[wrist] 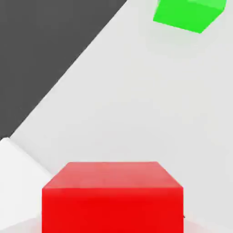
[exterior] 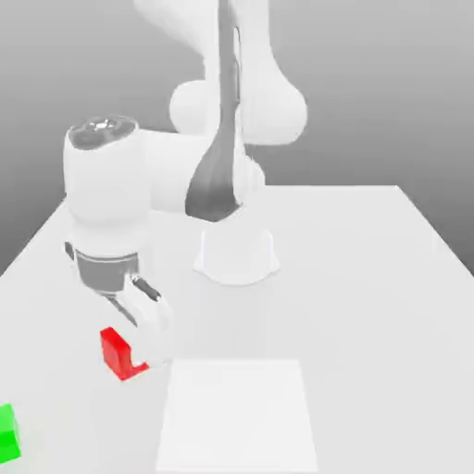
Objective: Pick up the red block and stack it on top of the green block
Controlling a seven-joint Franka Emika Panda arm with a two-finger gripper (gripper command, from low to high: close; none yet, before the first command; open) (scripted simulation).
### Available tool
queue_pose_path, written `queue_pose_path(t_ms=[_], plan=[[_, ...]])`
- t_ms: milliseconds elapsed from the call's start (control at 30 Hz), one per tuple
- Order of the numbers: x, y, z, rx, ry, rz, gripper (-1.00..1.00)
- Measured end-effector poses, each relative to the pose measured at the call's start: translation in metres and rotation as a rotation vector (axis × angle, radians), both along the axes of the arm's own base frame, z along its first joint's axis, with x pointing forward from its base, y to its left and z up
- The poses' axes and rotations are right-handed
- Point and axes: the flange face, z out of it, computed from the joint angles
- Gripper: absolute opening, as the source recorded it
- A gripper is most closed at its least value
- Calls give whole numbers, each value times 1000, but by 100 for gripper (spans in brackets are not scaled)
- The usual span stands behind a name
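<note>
Red block [exterior: 118,356] gripped by the fingers [exterior: 152,348], toward the worktop's [exterior: 370,315] edge at the exterior view's left. Lift straight up, clearing the green block's [exterior: 7,435] top before crossing.

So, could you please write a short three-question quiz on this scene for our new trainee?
1. Multiple choice: what is the gripper closed on? A) the green block; B) the red block; C) nothing.
2. True or false: the red block is already stacked on the green block.
3. Fill in: in the exterior view, the ___ block is cut off by the picture's left edge.

Key: 1. B; 2. False; 3. green
</note>
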Motion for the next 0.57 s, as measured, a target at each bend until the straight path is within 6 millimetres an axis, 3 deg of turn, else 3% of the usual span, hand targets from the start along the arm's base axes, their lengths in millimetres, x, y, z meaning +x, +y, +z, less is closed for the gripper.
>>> queue_pose_path(t_ms=[267,400,433,567], plan=[[32,-116,13,16,-7,-89,-100],[35,-132,-34,19,-9,-100,-100],[34,-133,-45,19,-9,-100,100],[34,-133,-45,19,-9,-100,100]])
